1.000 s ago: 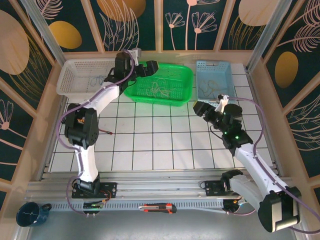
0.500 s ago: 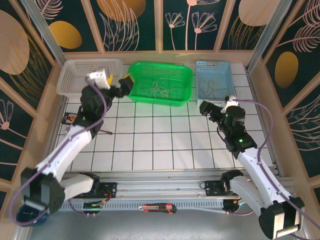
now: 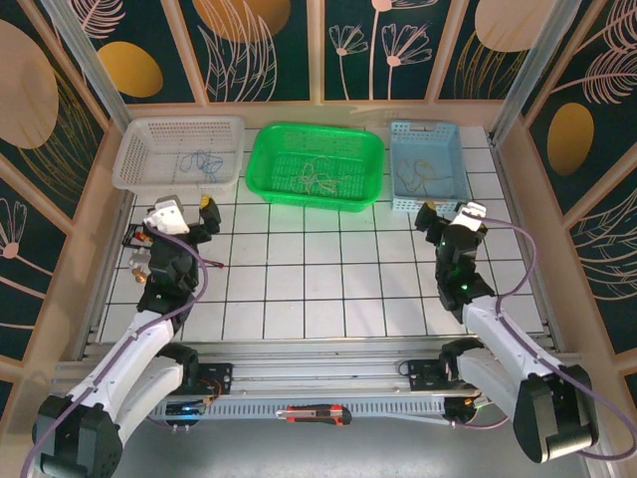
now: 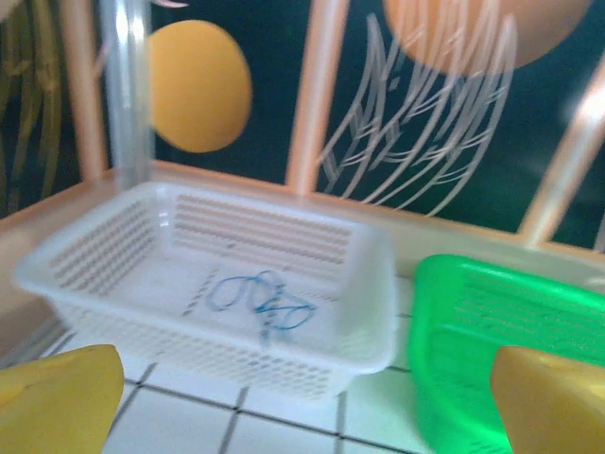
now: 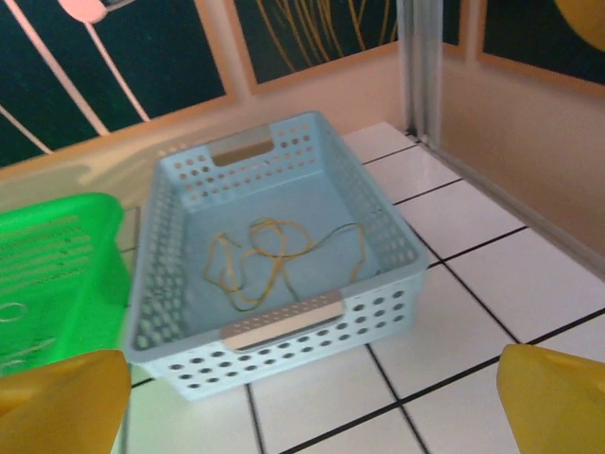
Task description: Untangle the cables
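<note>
A: Where do the cables sit?

B: They lie in three baskets along the far edge of the table (image 3: 318, 289). A blue cable (image 4: 262, 301) lies curled in loops on the floor of the white basket (image 4: 113, 312) at the left. Pale thin cables (image 3: 320, 179) lie in a loose knot in the green basket (image 3: 370, 159) in the middle. A tan-yellow cable (image 5: 274, 255) sprawls in open loops across the floor of the pale blue basket (image 5: 165, 246) at the right.

A: And the left gripper (image 3: 202, 212)?

B: It hangs over the tiles just in front of the white basket, facing it. Its jaws are spread wide: in the wrist view one yellow pad (image 4: 57, 397) shows in the bottom left corner and the other in the bottom right, with bare tile and the basket's front wall between them. Nothing is held.

A: The right gripper (image 3: 435, 217)?

B: It is much the same. It sits near the front of the pale blue basket, looking into it. Its jaws stand far apart, one yellow pad (image 5: 57, 397) at each lower corner of its wrist view, and nothing is between them but tile and the basket's front wall.

A: Does anything else lie around?

B: A dark lead with a red tip (image 3: 211, 263) lies on the tiles beside the left arm. A box cutter (image 3: 318, 413) rests on the rail at the near edge.
</note>
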